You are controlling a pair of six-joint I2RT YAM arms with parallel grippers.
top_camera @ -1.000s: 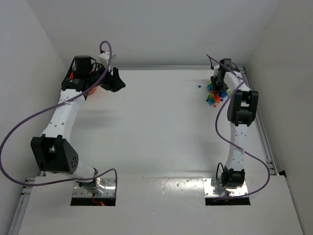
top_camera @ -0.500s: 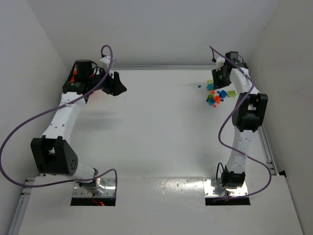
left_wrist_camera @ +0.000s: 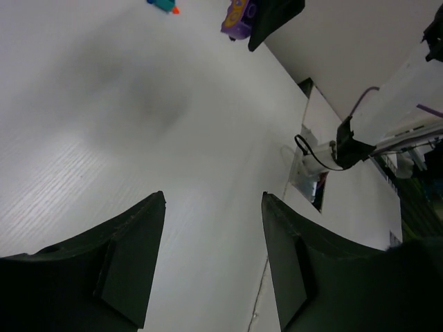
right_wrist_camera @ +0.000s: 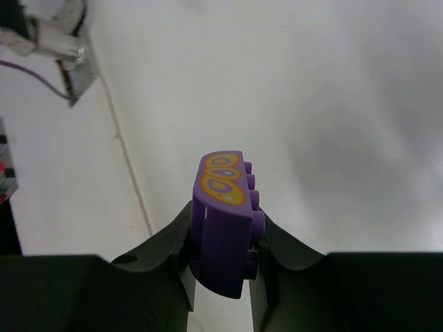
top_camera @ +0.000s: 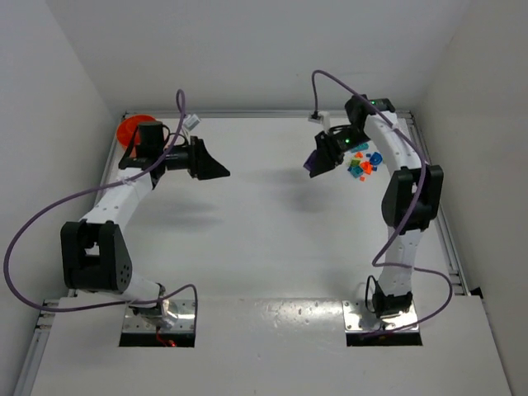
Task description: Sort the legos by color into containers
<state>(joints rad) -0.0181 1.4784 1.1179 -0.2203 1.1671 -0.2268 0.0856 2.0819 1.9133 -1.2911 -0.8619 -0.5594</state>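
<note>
A purple lego (right_wrist_camera: 223, 197) with orange-yellow ovals printed on its curved top is pinched in my right gripper (right_wrist_camera: 225, 223), which is shut on it. From above, that gripper (top_camera: 318, 158) hangs over the table left of the loose pile of legos (top_camera: 364, 165) in blue, teal, orange and yellow-green at the back right. The purple lego (left_wrist_camera: 238, 14) also shows at the top of the left wrist view. My left gripper (top_camera: 218, 169) points right, open and empty; nothing lies between its jaws (left_wrist_camera: 213, 200). The orange bowl (top_camera: 130, 128) sits in the back left corner.
White walls close the table at the back and on both sides. A metal rail (top_camera: 446, 227) runs down the right edge. The arm bases (top_camera: 158, 307) stand at the near edge. A stray teal lego (left_wrist_camera: 163, 4) lies on the table.
My right gripper has left the pile and swung left toward the table's middle, carrying the purple lego. My left gripper has moved right, away from the orange bowl, which now shows.
</note>
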